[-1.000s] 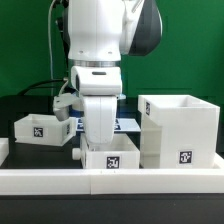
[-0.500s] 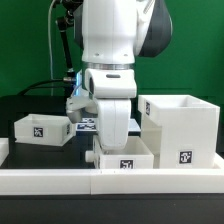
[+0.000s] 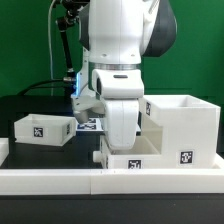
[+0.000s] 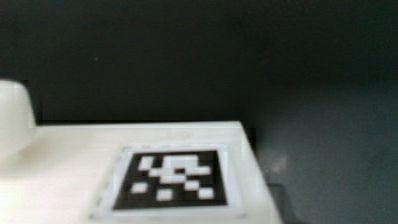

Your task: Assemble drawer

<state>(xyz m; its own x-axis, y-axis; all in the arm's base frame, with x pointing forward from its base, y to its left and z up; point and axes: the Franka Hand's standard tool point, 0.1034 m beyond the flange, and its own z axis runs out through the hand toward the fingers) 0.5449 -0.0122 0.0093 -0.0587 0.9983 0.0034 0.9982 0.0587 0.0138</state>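
In the exterior view my gripper (image 3: 122, 148) reaches down onto a small white tray (image 3: 140, 163) with a square tag on its front. It seems shut on the tray's wall, though the hand hides the fingertips. This tray sits right next to the tall white casing (image 3: 180, 125) on the exterior view's right. A second small tray (image 3: 40, 128) stands alone on the exterior view's left. The wrist view shows a white face with a black-and-white tag (image 4: 175, 180) over the dark table, and no fingers.
A low white border wall (image 3: 55, 182) runs along the front of the black table. A bit of the marker board (image 3: 90, 124) shows behind the arm. A green backdrop stands at the back.
My gripper and the small tray under it have moved together toward the exterior view's right, up to the tall casing. The left tray and the casing have not moved.
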